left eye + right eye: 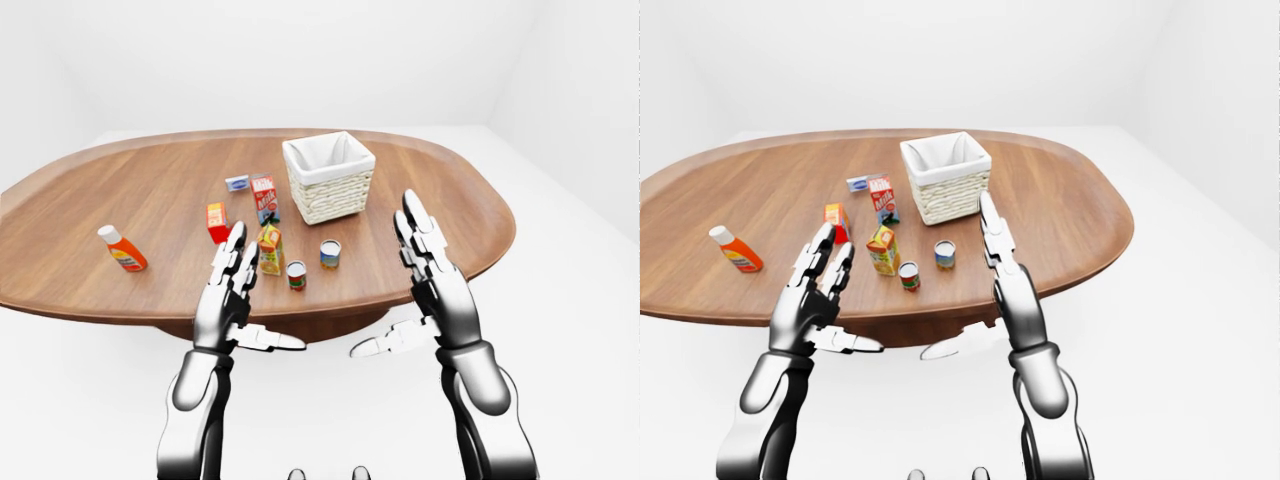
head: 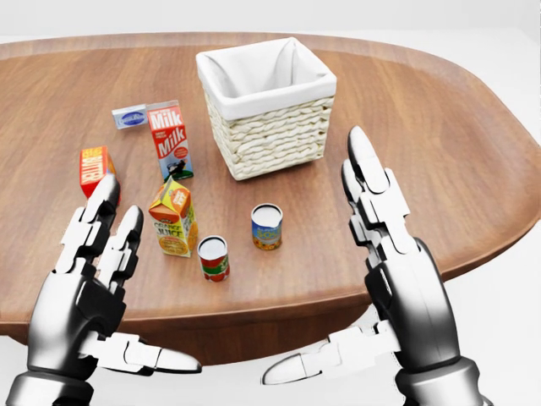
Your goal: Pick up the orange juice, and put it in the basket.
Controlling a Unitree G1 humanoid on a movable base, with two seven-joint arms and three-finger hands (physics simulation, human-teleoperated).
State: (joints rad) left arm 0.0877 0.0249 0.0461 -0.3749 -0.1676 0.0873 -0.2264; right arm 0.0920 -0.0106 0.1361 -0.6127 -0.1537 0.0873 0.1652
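The orange juice carton point(image 2: 173, 218) stands upright on the wooden table point(image 2: 439, 127), at the lower left of the head view. My left hand point(image 2: 110, 279) hovers open just to the carton's left, fingers spread, touching nothing. My right hand point(image 2: 380, 245) is open too, raised over the table's near edge, well right of the carton. The white-lined wicker basket point(image 2: 270, 139) stands above and right of the carton, and nothing shows inside it.
A red can point(image 2: 213, 258) and a blue can point(image 2: 266, 226) stand just right of the juice. The milk carton point(image 2: 169, 139), a red box point(image 2: 95, 167) and a small blue-white box point(image 2: 131, 117) lie above it. An orange bottle point(image 1: 122, 248) stands far left.
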